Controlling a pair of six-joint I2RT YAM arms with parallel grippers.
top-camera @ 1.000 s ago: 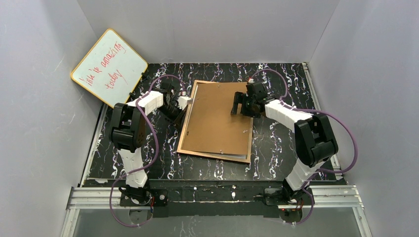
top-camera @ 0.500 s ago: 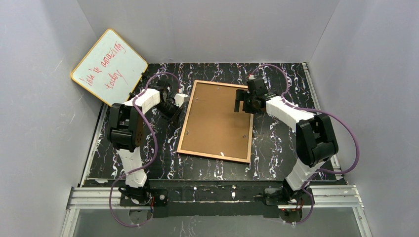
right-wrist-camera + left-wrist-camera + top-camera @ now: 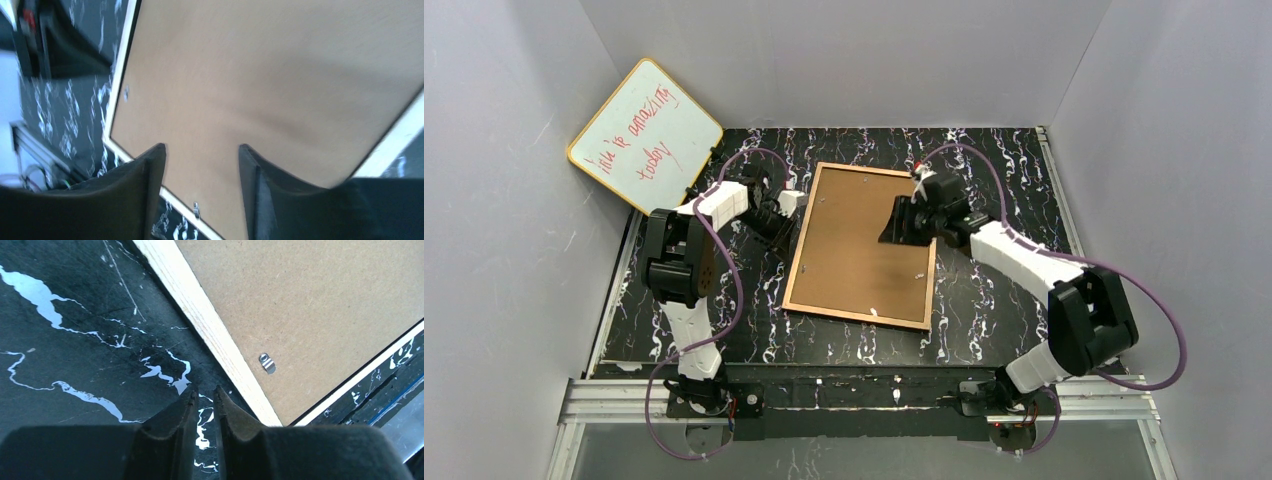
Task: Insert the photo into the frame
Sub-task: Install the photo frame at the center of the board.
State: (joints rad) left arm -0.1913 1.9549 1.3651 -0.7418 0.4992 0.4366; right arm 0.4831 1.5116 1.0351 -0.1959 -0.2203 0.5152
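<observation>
The backing panel (image 3: 859, 250) has dropped into place. A second ago it sat skewed over the frame (image 3: 795, 265); now it lies square inside the wooden rim. My right gripper (image 3: 200, 155) has swung out over it, jaws apart and empty. My left gripper (image 3: 204, 396) is pinched nearly closed on nothing, with the frame's rail just to the right of its tips. I can't see the photo; I reckon it's under the panel, so what's left is turning each clip (image 3: 267, 363). The frame lies flat, back up, directly below my right fingers. Its long axis runs away from my bases, the far end leaning slightly right.
</observation>
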